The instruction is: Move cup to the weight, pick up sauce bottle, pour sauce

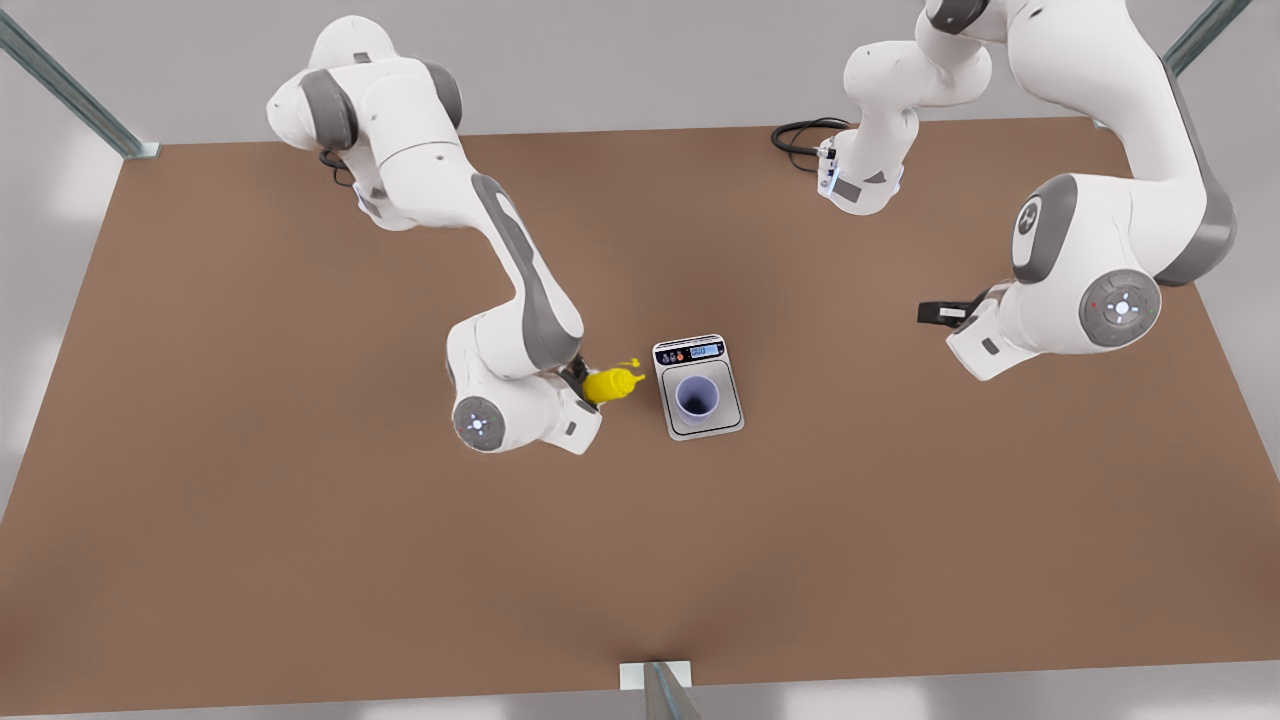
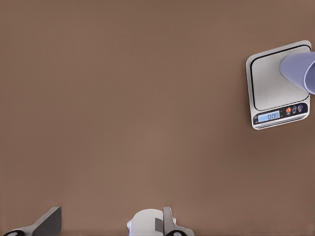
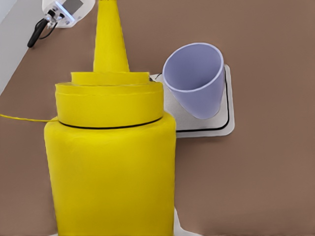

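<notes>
The right gripper (image 1: 583, 385), fingers pinching the sauce bottle (image 1: 608, 385), aimed its nozzle toward the cup (image 1: 697, 397) standing on the weight (image 1: 698, 386) just beside it mid-counter, while the left gripper (image 1: 940, 313), fingers spread, waited well apart.

bg: brown tabletop (image 1: 300, 520) | grey floor | metal frame posts (image 1: 70, 90)

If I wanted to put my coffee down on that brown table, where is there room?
Plenty: the table is bare across its near half and toward the front view's left. It is crowded mid-table, where the right hand holds the sauce bottle beside the cup on the weight. The left hand hovers toward the front view's right.
</notes>
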You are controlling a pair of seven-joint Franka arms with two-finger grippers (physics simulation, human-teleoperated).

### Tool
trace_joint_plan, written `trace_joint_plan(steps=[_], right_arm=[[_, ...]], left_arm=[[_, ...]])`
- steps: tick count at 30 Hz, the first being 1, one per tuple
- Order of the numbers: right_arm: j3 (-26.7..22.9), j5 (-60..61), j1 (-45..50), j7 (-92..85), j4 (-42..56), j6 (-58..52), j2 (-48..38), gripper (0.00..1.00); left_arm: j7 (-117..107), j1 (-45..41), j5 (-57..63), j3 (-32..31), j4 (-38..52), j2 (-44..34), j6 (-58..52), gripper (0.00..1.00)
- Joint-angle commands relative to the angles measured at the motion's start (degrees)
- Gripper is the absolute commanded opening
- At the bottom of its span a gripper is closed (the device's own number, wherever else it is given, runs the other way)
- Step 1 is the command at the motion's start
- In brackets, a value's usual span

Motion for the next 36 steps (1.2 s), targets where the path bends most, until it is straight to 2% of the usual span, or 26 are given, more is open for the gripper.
trace_joint_plan(steps=[1,7,10,15,18,36], right_arm=[[-2.22,-2.38,2.11,32.16,0.21,2.18,0.33,0.57],[-4.42,-11.87,5.19,32.43,4.70,1.74,2.70,0.57],[-7.32,-13.72,8.09,32.43,4.78,1.74,4.02,0.57],[-7.76,-16.10,10.46,32.16,8.56,1.92,7.45,0.57],[-8.11,-16.62,11.69,32.25,9.97,2.09,8.77,0.57],[-9.08,-20.31,14.77,33.39,13.40,2.36,12.81,0.57]], left_arm=[[3.07,0.02,0.01,-0.02,0.02,-0.01,-0.45,1.00],[3.07,0.02,0.01,-0.02,0.11,-0.01,-0.45,1.00],[3.07,0.02,0.01,-0.02,0.02,-0.01,-0.45,1.00],[3.15,0.38,0.10,-0.02,0.11,-0.01,-2.55,1.00],[3.15,0.55,-0.96,-0.19,0.99,-0.10,-7.38,1.00],[3.15,0.90,-2.45,-0.11,1.16,0.87,-7.48,1.00]])
